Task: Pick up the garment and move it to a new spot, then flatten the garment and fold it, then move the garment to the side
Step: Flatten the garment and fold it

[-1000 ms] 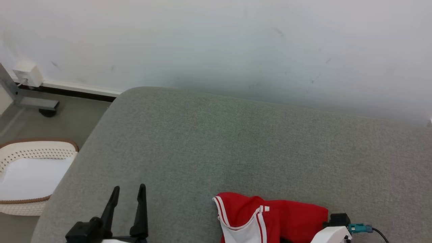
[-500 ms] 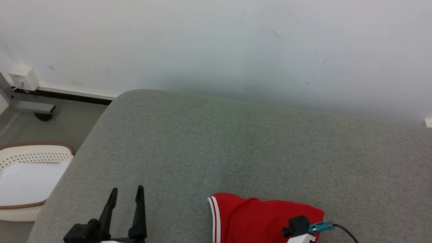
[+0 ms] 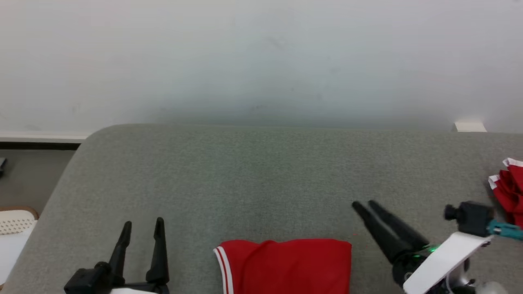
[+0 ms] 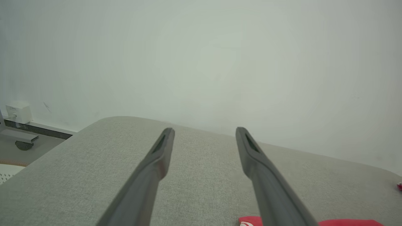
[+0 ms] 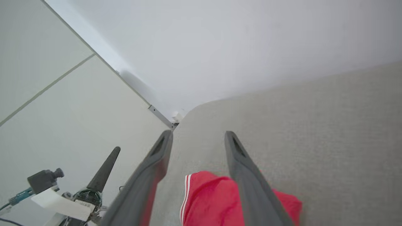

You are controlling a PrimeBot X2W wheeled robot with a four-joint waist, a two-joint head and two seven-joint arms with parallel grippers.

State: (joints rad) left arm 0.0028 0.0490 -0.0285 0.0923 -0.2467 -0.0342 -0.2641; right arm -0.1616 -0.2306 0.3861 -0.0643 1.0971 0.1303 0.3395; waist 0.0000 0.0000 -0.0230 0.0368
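Observation:
A red garment (image 3: pixel 286 265) with white stripes on its left edge lies folded flat on the grey cushion (image 3: pixel 261 175), at the bottom centre of the head view. My left gripper (image 3: pixel 144 221) is open and empty to its left; the left wrist view has those fingers (image 4: pixel 204 131) wide apart over bare cushion, a red sliver (image 4: pixel 345 223) at the bottom edge. My right gripper (image 3: pixel 363 203) hovers just right of the garment, pointing up-left. In the right wrist view its fingers (image 5: pixel 198 134) stand apart, with red white-striped cloth (image 5: pixel 207 204) on the cushion beneath them, not pinched.
More red and white cloth (image 3: pixel 508 183) sits bunched at the far right edge. A white perforated basket (image 3: pixel 14 222) stands on the floor left of the cushion. A pale wall (image 3: pixel 261 61) runs behind. A gripper with a small camera (image 5: pixel 103 172) shows low left in the right wrist view.
The head camera has swung right. The garment's top layer was laid over, hiding its white inside. My right gripper opened, let go and drew off to the right. The left gripper shifted a little.

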